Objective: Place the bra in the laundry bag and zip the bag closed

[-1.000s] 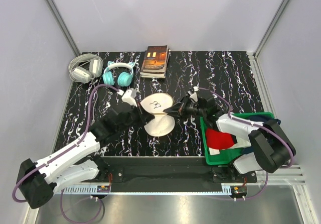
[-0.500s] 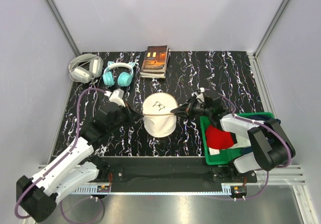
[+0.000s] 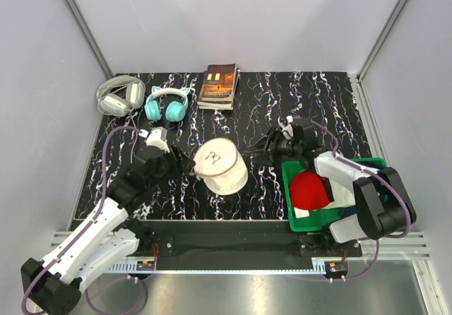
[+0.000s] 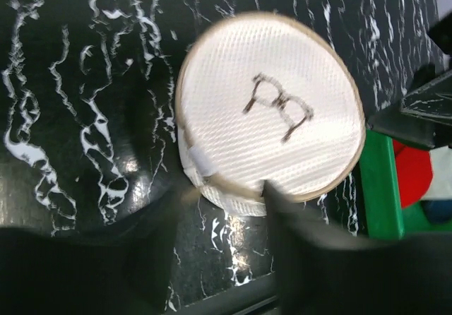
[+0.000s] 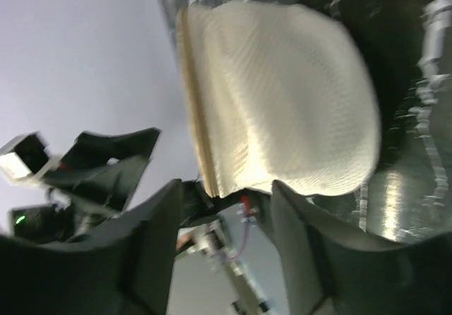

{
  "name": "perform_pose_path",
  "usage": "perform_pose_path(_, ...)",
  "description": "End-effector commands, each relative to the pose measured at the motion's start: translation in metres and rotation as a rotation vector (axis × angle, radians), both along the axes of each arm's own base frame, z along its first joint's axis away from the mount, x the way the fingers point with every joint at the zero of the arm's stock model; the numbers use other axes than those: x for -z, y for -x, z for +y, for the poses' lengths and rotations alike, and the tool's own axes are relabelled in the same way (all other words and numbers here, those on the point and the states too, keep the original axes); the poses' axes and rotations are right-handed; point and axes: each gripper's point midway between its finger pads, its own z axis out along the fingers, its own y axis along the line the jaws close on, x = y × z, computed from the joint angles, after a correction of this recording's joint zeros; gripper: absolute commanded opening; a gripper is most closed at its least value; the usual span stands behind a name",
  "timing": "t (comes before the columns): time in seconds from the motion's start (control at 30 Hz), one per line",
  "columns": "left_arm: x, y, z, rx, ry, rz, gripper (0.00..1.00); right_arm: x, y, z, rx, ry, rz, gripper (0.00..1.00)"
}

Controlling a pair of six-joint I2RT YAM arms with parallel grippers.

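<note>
The laundry bag [image 4: 272,117] lies drawing-side up on the black marbled table [image 4: 85,117].

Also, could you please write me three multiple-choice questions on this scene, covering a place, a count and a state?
1. The green bin sits: A near right, B far left, C centre.
2. Pairs of headphones: A one, B two, C three.
3. The right gripper is: A open, B shut, C holding a book.
Answers: 1 A, low right in the overhead view. 2 B, one white-grey, one teal pair. 3 A, its fingers stand apart.
</note>
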Motion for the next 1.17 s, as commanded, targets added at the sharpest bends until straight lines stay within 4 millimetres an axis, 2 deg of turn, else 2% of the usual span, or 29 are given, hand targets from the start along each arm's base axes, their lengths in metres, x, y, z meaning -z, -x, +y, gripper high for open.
perform_pose_path(0.0, -0.039, -0.002, 0.012, -0.011, -0.019, -0.128, 0.66, 0.003, 0.003, -0.032, -0.02, 0.289, -0.11, 0.69)
perform_pose_path(0.03, -0.047, 0.001, 0.008, 0.018, -0.004, -0.143, 0.7, 0.007, 0.003, -0.044, -0.005, 0.379, -0.115, 0.72)
perform_pose_path(0.1, -0.063, 0.003, -0.001, 0.062, 0.03, -0.166, 0.73, 0.0, 0.007, -0.053, 0.016, 0.444, -0.149, 0.76)
perform_pose_path(0.13, -0.067, 0.007, -0.015, 0.134, 0.062, -0.153, 0.79, -0.002, 0.01, -0.055, 0.013, 0.491, -0.168, 0.8)
perform_pose_path(0.2, -0.076, 0.009, -0.034, 0.21, 0.125, -0.167, 0.86, -0.007, 0.02, -0.046, -0.02, 0.505, -0.198, 0.84)
perform_pose_path(0.23, -0.073, 0.017, -0.048, 0.262, 0.137, -0.159, 0.87, -0.012, 0.03, -0.03, -0.068, 0.513, -0.238, 0.89)
perform_pose_path(0.3, -0.086, 0.024, -0.067, 0.313, 0.169, -0.218, 0.88, -0.015, 0.04, -0.014, -0.12, 0.531, -0.284, 0.93)
perform_pose_path(0.37, -0.09, 0.041, -0.092, 0.386, 0.182, -0.258, 0.88, -0.021, 0.054, 0.006, -0.175, 0.533, -0.358, 1.0)
perform_pose_path(0.43, -0.083, 0.064, -0.109, 0.455, 0.203, -0.277, 0.88, -0.021, 0.06, 0.013, -0.162, 0.511, -0.415, 1.0)
perform_pose_path(0.47, -0.094, 0.071, -0.117, 0.473, 0.254, -0.331, 0.88, -0.031, 0.067, 0.015, -0.158, 0.475, -0.46, 1.0)
perform_pose_path(0.5, -0.101, 0.077, -0.115, 0.462, 0.3, -0.371, 0.89, -0.026, 0.069, 0.014, -0.136, 0.453, -0.476, 1.0)
perform_pose_path(0.53, -0.091, 0.092, -0.12, 0.501, 0.342, -0.387, 0.89, -0.04, 0.075, 0.011, -0.112, 0.403, -0.519, 1.0)
perform_pose_path(0.57, -0.089, 0.099, -0.12, 0.513, 0.375, -0.405, 0.89, -0.043, 0.08, 0.01, -0.102, 0.372, -0.541, 1.0)
perform_pose_path(0.6, -0.099, 0.106, -0.111, 0.502, 0.448, -0.439, 0.9, -0.033, 0.086, 0.007, -0.09, 0.337, -0.551, 1.0)
perform_pose_path(0.63, -0.082, 0.115, -0.111, 0.522, 0.475, -0.436, 0.9, -0.051, 0.093, 0.001, -0.059, 0.268, -0.611, 1.0)
perform_pose_path(0.67, -0.079, 0.12, -0.107, 0.523, 0.509, -0.443, 0.9, -0.054, 0.098, -0.003, -0.045, 0.231, -0.634, 1.0)
perform_pose_path(0.7, -0.088, 0.127, -0.099, 0.521, 0.593, -0.459, 0.91, -0.041, 0.106, -0.007, -0.033, 0.197, -0.631, 1.0)
perform_pose_path(0.73, -0.07, 0.131, -0.097, 0.528, 0.612, -0.447, 0.91, -0.059, 0.112, -0.014, 0.012, 0.119, -0.686, 1.0)
perform_pose_path(0.77, -0.067, 0.134, -0.094, 0.533, 0.642, -0.447, 0.91, -0.06, 0.116, -0.019, 0.033, 0.088, -0.697, 1.0)
perform_pose_path(0.8, -0.062, 0.142, -0.089, 0.549, 0.703, -0.445, 0.91, -0.048, 0.121, -0.022, 0.047, 0.055, -0.68, 1.0)
perform_pose_path(0.83, -0.064, 0.145, -0.086, 0.553, 0.741, -0.451, 0.91, -0.062, 0.127, -0.029, 0.083, -0.016, -0.72, 1.0)
perform_pose_path(0.87, -0.07, 0.149, -0.08, 0.555, 0.811, -0.469, 0.91, -0.062, 0.129, -0.034, 0.107, -0.043, -0.72, 1.0)
perform_pose_path(0.9, -0.061, 0.152, -0.08, 0.566, 0.828, -0.464, 0.91, -0.048, 0.132, -0.037, 0.123, -0.055, -0.687, 1.0)
perform_pose_path(0.93, -0.06, 0.154, -0.079, 0.569, 0.848, -0.467, 0.92, -0.06, 0.137, -0.043, 0.147, -0.12, -0.726, 1.0)
perform_pose_path(1.0, -0.059, 0.163, -0.08, 0.619, 0.884, -0.462, 0.93, -0.052, 0.143, -0.045, 0.161, -0.184, -0.703, 1.0)
perform_pose_path(1.03, -0.072, 0.171, -0.078, 0.651, 0.94, -0.491, 0.93, -0.062, 0.148, -0.044, 0.154, -0.245, -0.722, 1.0)
perform_pose_path(1.07, -0.073, 0.176, -0.079, 0.676, 0.976, -0.461, 0.94, -0.067, 0.15, -0.042, 0.138, -0.266, -0.729, 1.0)
perform_pose_path(1.1, -0.073, 0.185, -0.078, 0.718, 1.023, -0.459, 0.96, -0.095, 0.164, -0.039, 0.092, -0.393, -0.794, 1.0)
perform_pose_path(1.13, -0.108, 0.197, -0.059, 0.75, 1.169, -0.553, 0.97, -0.104, 0.172, -0.036, 0.052, -0.447, -0.82, 1.0)
